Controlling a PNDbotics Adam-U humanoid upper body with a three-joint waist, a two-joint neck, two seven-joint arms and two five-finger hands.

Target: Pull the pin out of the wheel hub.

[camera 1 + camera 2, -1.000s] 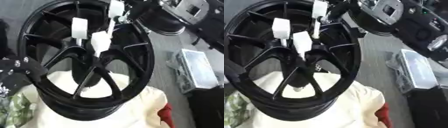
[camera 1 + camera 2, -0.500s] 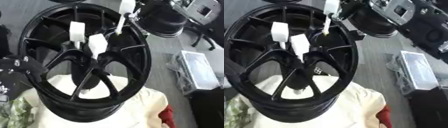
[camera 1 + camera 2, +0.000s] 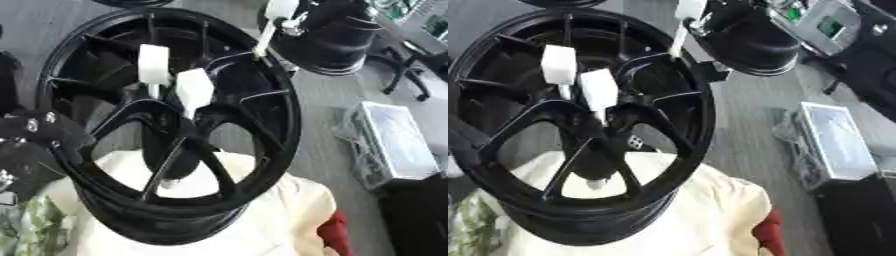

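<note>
A black spoked wheel [image 3: 254, 125] lies tilted on a cream cloth [image 3: 289, 215]. Two white pins with flat white heads [image 3: 154, 67] [image 3: 194, 89] stand in its hub [image 3: 605, 130]. A third white pin [image 3: 681, 30] hangs over the rim's upper right part, its tip free of the hub. My right hand [image 3: 328, 27] comes in from the top right and is shut on that pin's head. At the wheel's left edge my left hand [image 3: 35, 135] lies against the rim, black with silver screws.
A clear plastic box [image 3: 394, 145] sits on the grey floor to the right, with a dark block [image 3: 859, 215] below it. Something red [image 3: 332, 235] shows beside the cloth, a patterned green cloth [image 3: 26, 230] lower left, and a chair base [image 3: 411, 75] upper right.
My right hand has carried the third pin up and to the right, away from the hub. The two other pins stay in place; the view has shifted slightly.
</note>
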